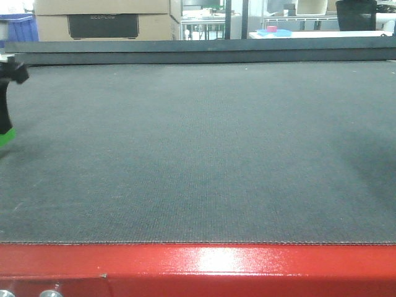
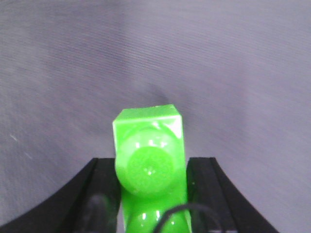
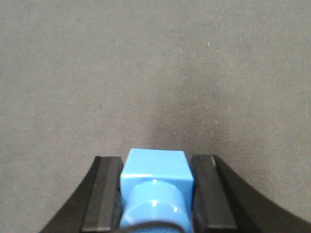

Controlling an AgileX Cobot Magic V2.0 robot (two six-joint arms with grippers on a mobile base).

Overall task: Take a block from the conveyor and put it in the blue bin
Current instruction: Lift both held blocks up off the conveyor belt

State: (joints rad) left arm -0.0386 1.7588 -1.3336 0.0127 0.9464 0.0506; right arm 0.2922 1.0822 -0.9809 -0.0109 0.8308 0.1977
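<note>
Blocks sit in both grips. A green block is at 6 o'clock in the left wrist view, pinched between the left fingers. A blue block is held the same way by the right fingers. Both pairs are closed narrowly on their loads, with only woven belt beyond them.

The glossy plastic is the main risk, since a quick swing could let either block twist or slide out. The green one looks slightly skewed in its grip. The blue bin shows in neither wrist view, so an early release would probably drop a block back on the belt or against the red frame at 6 o'clock. Two loaded arms heading for one bin could also collide.
</note>
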